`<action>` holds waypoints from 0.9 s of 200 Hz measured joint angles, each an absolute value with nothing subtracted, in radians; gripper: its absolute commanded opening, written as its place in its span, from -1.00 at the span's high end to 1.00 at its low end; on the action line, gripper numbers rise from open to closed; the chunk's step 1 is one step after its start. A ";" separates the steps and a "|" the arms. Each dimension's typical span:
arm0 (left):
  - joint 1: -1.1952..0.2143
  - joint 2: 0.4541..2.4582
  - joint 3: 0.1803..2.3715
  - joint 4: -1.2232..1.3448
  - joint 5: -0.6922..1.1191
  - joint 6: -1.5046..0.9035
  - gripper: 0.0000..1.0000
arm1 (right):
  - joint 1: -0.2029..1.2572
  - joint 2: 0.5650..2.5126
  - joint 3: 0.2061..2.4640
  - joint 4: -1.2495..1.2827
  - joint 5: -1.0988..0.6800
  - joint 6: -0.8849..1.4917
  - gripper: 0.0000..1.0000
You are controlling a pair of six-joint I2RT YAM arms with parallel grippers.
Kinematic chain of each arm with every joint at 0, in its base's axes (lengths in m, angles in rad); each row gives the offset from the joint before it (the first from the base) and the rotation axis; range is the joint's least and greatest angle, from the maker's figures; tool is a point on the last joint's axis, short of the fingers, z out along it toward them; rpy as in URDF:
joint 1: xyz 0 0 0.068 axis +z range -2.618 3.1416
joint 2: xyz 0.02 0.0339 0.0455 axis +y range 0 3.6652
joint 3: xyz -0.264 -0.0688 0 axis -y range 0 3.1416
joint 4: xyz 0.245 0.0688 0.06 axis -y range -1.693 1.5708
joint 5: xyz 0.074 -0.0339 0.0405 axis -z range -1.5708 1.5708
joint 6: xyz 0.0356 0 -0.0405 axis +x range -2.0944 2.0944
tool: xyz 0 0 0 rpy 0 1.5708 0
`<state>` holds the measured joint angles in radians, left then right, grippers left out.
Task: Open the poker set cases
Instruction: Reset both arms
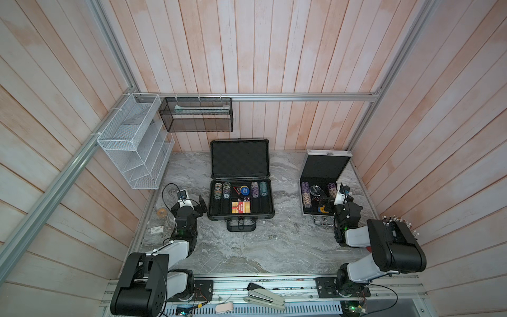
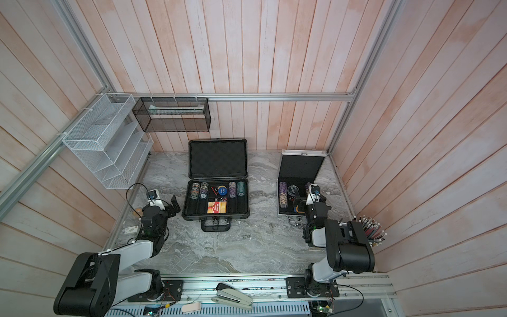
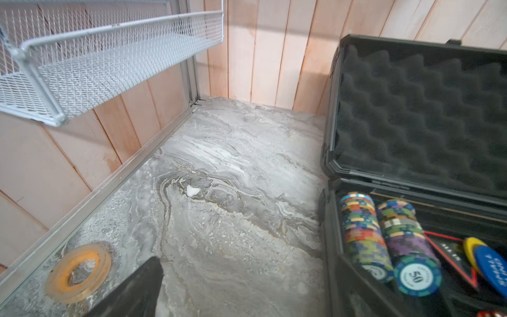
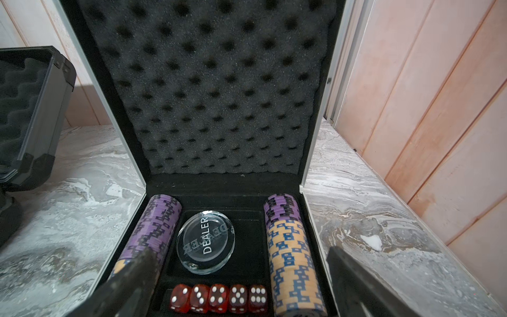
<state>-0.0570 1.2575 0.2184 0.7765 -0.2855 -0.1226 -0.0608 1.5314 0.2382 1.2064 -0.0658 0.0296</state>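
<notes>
The marble table [image 1: 247, 247] carried both cases, each with its lid raised. The white mesh basket [image 1: 131, 153] hung on the side wall, and the left wrist view cut off all but one shelf of it. The larger dark grey case [image 1: 239, 159] stood open at the middle back of the table, lid upright against the wall. The print on its card box was too small to read. The smaller silver case [image 1: 323, 167] stood open near the right back corner. In both top views the right arm hid part of its base and handle.

The right gripper [image 4: 241, 254] hung over that base, fingers wide apart and clamping nothing. The left gripper [image 1: 199, 207] sat just beside the dark case's left wall, jaws apart and empty. Its wrist view showed both fingers, one dark against the case.

A tape roll [image 3: 56, 277] lay blurred by the table's left edge. Five red dice [image 4: 219, 297] sat in a row in the silver case's middle.
</notes>
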 measured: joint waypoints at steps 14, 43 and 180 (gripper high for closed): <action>-0.035 1.275 0.212 0.849 -0.263 -0.112 -1.00 | -0.061 1.531 0.238 1.206 -0.066 0.029 -0.96; 0.021 1.328 0.211 0.971 -0.214 -0.112 -1.00 | -0.061 1.531 0.238 1.203 -0.066 0.030 -0.97; 0.035 1.538 0.260 1.148 -0.074 -0.097 -1.00 | -0.061 1.531 0.238 1.203 -0.066 0.029 -0.96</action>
<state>0.0353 1.5379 0.2600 1.1477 -0.0738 -0.0967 -0.0608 1.5314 0.2382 1.2030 -0.0662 0.0292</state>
